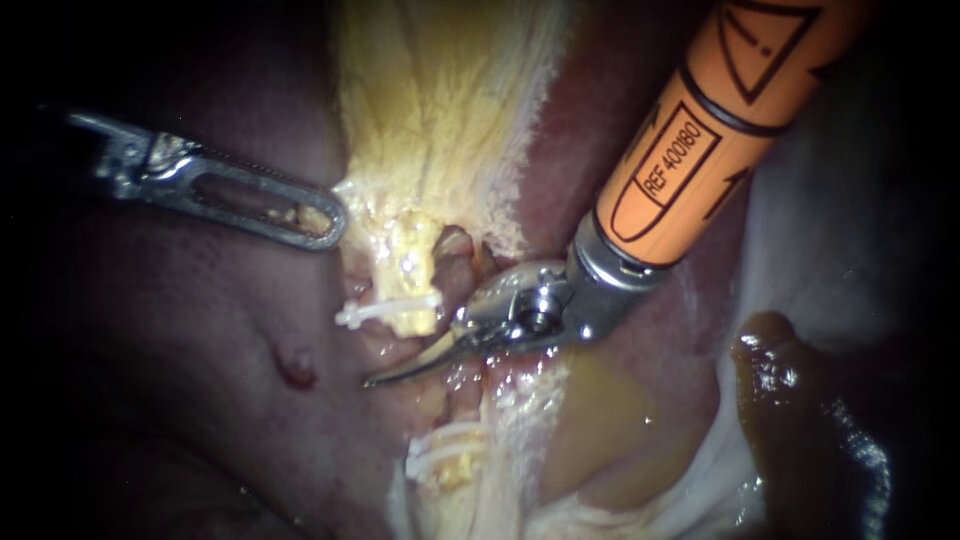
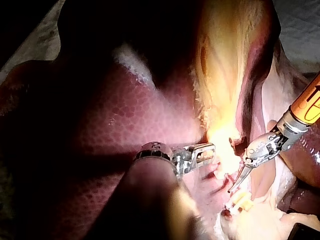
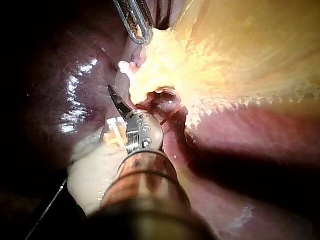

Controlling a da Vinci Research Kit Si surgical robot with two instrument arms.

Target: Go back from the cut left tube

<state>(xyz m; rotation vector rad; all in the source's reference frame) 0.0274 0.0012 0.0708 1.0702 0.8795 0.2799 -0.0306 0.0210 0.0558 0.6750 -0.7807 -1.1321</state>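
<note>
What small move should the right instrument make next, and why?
Probably draw the right instrument back along its shaft, toward upper right. Its shut jaws lie in the gap of the cut tube, between the upper clip and lower clips, so a straight retreat should avoid snagging them.

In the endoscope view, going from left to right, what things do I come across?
The left instrument → white clip on the upper tube stump → orange shaft → glossy brown lump. The right instrument, blades shut, extends below the clip, so its tip is left out.
</note>
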